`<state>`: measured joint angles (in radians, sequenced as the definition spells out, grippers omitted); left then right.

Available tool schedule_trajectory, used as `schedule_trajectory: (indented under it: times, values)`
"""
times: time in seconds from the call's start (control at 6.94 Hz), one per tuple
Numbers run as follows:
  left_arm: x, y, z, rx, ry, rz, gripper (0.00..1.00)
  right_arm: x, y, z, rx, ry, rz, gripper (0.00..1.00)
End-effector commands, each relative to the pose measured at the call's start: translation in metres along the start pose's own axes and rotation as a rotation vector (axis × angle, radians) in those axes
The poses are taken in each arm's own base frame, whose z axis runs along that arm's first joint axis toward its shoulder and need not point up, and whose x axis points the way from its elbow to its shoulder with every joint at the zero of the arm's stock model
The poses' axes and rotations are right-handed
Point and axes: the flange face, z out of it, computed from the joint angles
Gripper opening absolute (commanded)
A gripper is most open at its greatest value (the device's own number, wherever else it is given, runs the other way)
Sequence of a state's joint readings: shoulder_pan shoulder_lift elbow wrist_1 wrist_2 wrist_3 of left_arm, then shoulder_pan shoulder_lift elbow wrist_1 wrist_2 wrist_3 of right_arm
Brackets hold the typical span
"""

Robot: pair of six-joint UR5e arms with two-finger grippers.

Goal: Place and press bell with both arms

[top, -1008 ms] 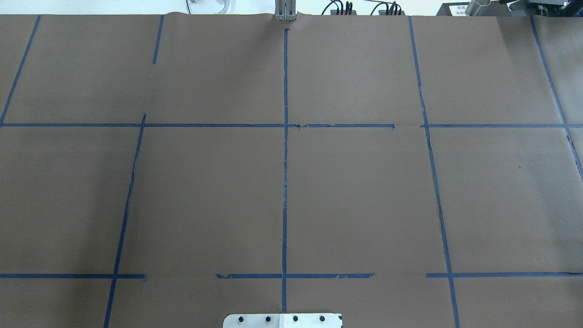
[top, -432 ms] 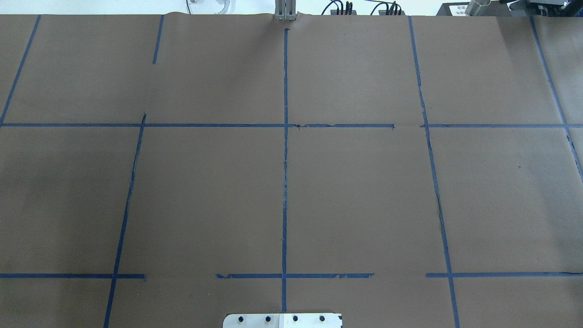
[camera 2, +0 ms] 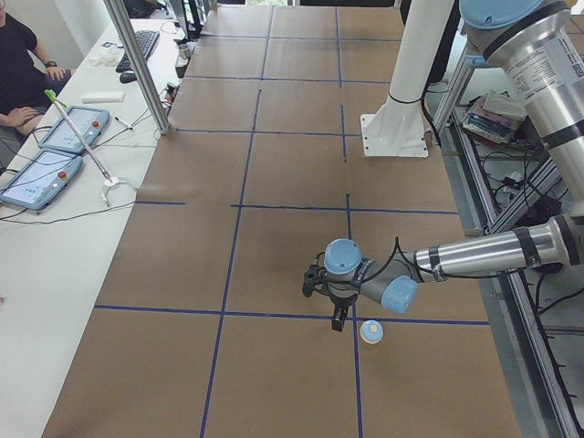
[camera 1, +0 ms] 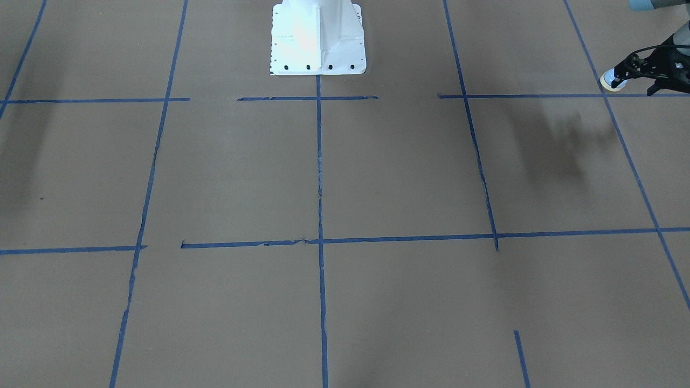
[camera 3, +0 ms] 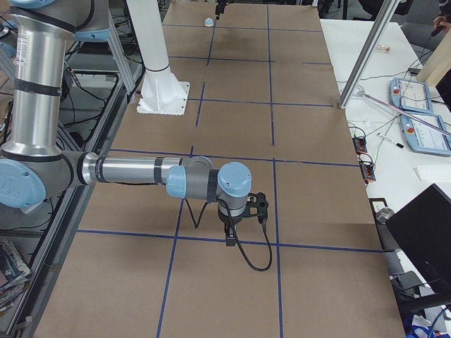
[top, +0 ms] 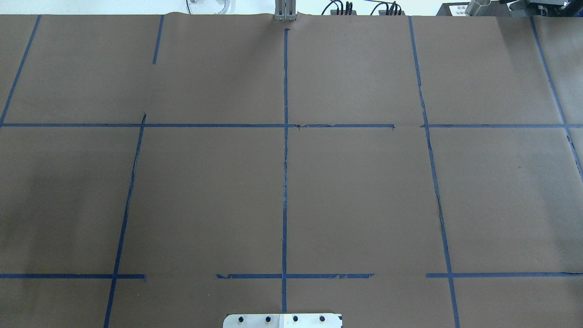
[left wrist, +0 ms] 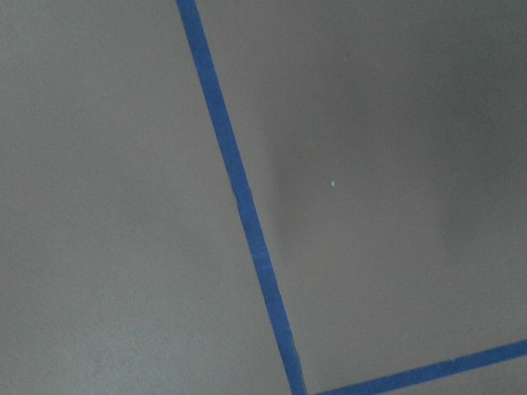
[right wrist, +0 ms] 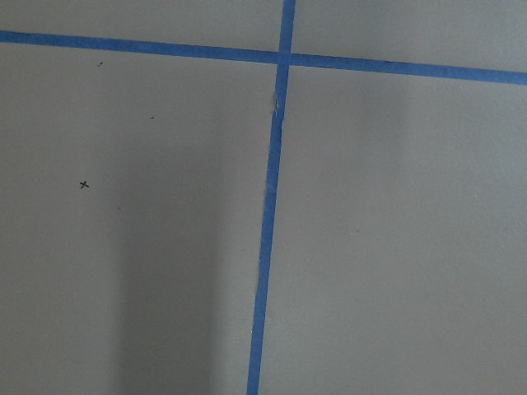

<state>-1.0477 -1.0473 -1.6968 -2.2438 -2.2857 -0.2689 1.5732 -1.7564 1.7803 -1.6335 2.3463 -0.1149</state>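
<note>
The light-blue bell (camera 1: 613, 80) with its cream rim stands upright on the brown paper at the table's end on my left side. It also shows in the exterior left view (camera 2: 370, 332) and as a tiny far dot in the exterior right view (camera 3: 208, 22). My left gripper (camera 2: 338, 316) hangs fingers down just beside the bell, apart from it; it also shows in the front view (camera 1: 653, 81), and it is open. My right gripper (camera 3: 230, 238) points down over a tape line at the other end; it is open. Neither arm shows in the overhead view.
The white pedestal (camera 1: 318, 37) stands at the robot side's middle. Blue tape lines (top: 285, 182) grid the brown paper. A white side table (camera 2: 55, 146) holds tablets and cables beyond a metal post (camera 2: 137, 64), with a seated person (camera 2: 18, 64) behind it.
In the overhead view a faint shadow at the left has drifted slightly toward the near-left corner. My left gripper has moved down and sideways.
</note>
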Motion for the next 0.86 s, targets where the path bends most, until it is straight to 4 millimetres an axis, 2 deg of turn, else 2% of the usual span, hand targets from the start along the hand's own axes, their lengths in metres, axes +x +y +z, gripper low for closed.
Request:
schedule_trajectory:
  times: [0.0,0.43,0.72]
  values:
    - [-0.001,0.017,0.035,-0.112,-0.004,0.034,1.0,0.0,-0.001,-0.001,0.008,0.003,-0.007,1.0]
    - [-0.008,0.034,0.063,-0.203,-0.01,0.045,1.0,0.001,0.003,0.001,0.012,0.005,-0.012,1.0]
    - [-0.01,0.038,0.069,-0.227,-0.015,0.044,1.0,0.001,0.004,0.001,0.011,0.005,-0.012,1.0]
